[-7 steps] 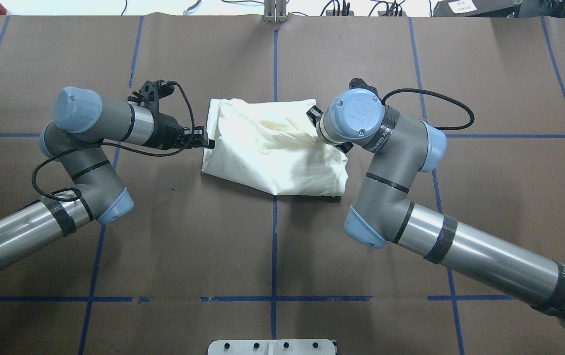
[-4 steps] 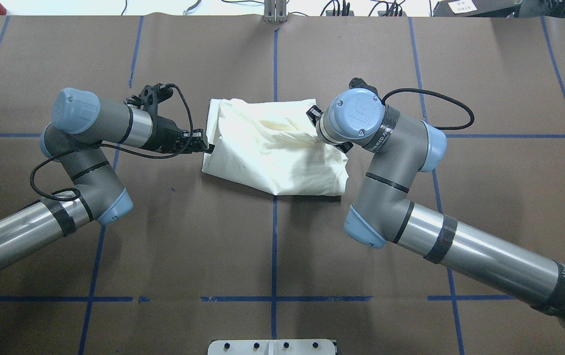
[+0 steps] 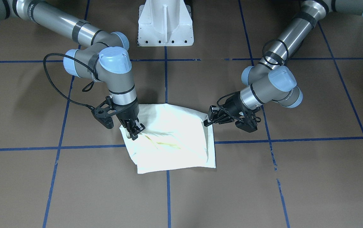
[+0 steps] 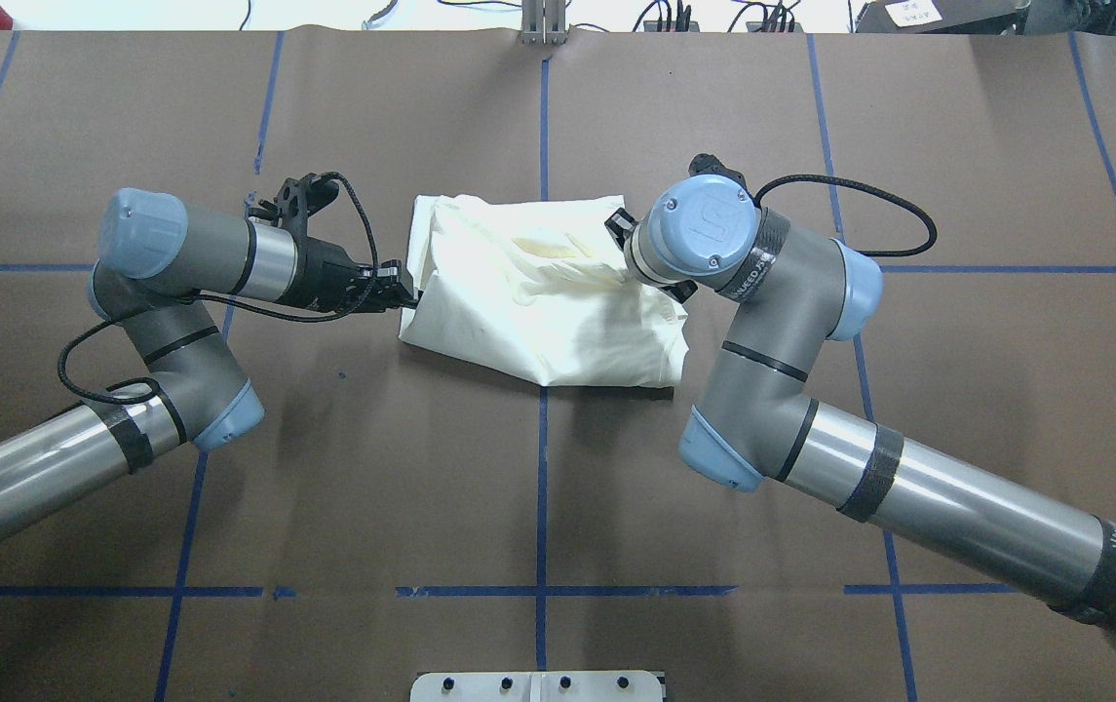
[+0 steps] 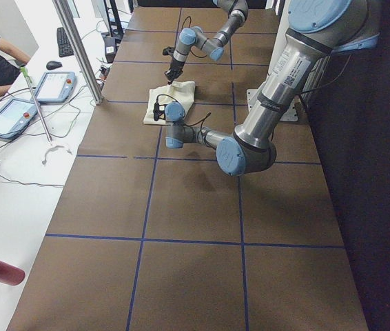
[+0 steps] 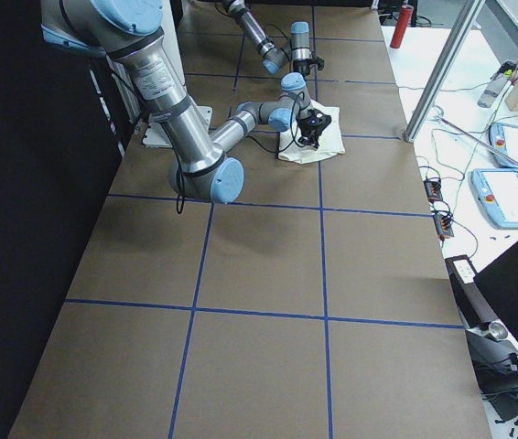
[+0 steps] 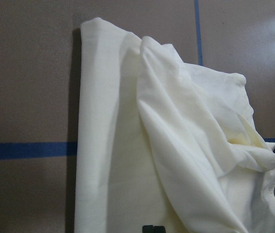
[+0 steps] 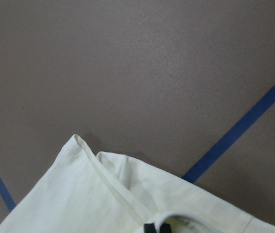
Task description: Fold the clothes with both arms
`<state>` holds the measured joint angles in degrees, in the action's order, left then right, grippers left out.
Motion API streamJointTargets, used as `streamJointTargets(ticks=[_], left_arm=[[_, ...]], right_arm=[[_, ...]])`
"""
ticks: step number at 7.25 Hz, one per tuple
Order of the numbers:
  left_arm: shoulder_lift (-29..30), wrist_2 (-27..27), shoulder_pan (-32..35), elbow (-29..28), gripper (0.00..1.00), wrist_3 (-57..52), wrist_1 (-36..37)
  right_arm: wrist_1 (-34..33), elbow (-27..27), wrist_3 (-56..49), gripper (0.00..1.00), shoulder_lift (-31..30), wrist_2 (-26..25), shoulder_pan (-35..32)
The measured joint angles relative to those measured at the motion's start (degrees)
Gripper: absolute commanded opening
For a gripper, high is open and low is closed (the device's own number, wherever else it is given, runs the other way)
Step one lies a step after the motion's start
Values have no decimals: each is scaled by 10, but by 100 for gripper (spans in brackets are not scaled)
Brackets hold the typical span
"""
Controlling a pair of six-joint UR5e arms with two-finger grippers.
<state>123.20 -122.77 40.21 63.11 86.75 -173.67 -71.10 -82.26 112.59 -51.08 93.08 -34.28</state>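
The cream-white long-sleeved cloth shirt [image 4: 538, 302] looks soft, matt and creased. The brown table covering [image 4: 558, 487] is matt and paper-like, crossed by smooth blue tape lines [image 4: 541, 507]. The left grey tubular arm [image 4: 21, 468] and right grey tubular arm [image 4: 957, 526] have polished metal tubes, matt grey joints and glossy light-blue plastic caps [image 4: 704, 219]. The black left gripper [image 3: 207, 122] and black right gripper [image 3: 133, 130] look like matt plastic.

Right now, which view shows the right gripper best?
Exterior front-facing: the right gripper points down onto the T-shirt, unobstructed. Overhead, its wrist hides it; its wrist view shows a black sliver; side views show it tiny.
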Motion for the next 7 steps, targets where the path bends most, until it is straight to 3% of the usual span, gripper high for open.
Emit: streamJointTargets(ticks=[5,7], left_arm=[[-44,-43,-37,8,0,20,-99],[-62,-57,-40,39,0,74,-125]], right_arm=[[0,0,-2,0,-1,0,0],[0,0,-2,0,-1,0,-3]])
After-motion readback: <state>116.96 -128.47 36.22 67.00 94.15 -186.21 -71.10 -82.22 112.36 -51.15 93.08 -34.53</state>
